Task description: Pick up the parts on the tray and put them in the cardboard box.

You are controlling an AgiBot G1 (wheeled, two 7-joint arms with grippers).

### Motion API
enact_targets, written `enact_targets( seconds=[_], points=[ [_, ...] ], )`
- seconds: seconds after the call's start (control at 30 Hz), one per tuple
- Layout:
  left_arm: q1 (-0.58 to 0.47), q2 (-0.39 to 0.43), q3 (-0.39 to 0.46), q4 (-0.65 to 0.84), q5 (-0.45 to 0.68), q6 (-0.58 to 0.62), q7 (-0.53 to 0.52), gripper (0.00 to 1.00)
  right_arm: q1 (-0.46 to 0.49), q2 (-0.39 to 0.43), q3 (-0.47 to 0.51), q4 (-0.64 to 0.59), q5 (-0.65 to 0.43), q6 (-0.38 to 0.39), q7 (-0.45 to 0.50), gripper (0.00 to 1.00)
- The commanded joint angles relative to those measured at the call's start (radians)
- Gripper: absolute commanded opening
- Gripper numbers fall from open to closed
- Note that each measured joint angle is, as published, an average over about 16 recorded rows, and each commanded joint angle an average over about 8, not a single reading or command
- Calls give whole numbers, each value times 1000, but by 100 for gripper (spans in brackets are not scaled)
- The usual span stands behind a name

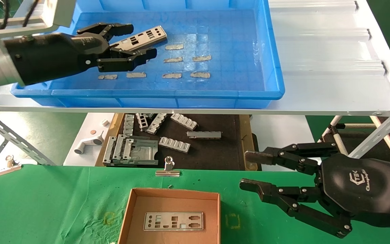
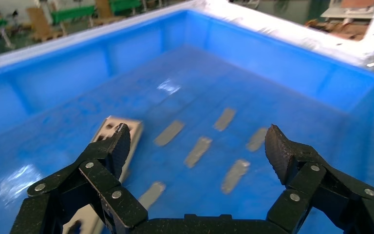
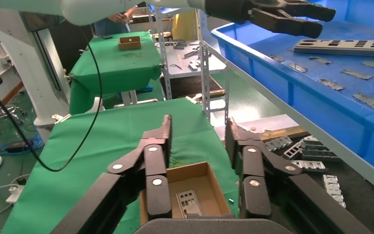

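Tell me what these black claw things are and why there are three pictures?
The claws are a robot's two hands, called grippers. The robot carries three cameras: one on its head and one on each wrist, so each picture shows the same moment from a different spot.

In the head picture, the left gripper reaches into the blue tray on a shelf. Its fingers are open near a silver metal plate with holes in it, but it is not squeezing it yet. The left wrist picture looks past those fingers at the same plate.

The right gripper waits, open and empty, above the green cloth. Its wrist picture looks down at the cardboard box.

One plate already lies flat in that box. Grey brackets lie on a black mat below the shelf.
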Motion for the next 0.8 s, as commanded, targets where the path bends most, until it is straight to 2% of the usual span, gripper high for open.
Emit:
enact_targets(
  seconds=[0.03, 0.33, 0.67, 0.73, 0.8],
  points=[
    [-45, 22, 16, 71, 29, -3, 14, 100, 0, 0, 0, 0, 0, 0, 0, 0],
    [-152, 77, 47, 280, 90, -41, 117, 100, 0, 0, 0, 0, 0, 0, 0, 0],
    [-203, 121, 54, 398, 108, -109, 196, 100, 0, 0, 0, 0, 0, 0, 0, 0],
    [-209, 129, 53, 415, 109, -126, 203, 94, 0, 0, 0, 0, 0, 0, 0, 0],
    [-214, 136, 53, 431, 110, -145, 208, 81, 0, 0, 0, 0, 0, 0, 0, 0]
  ],
)
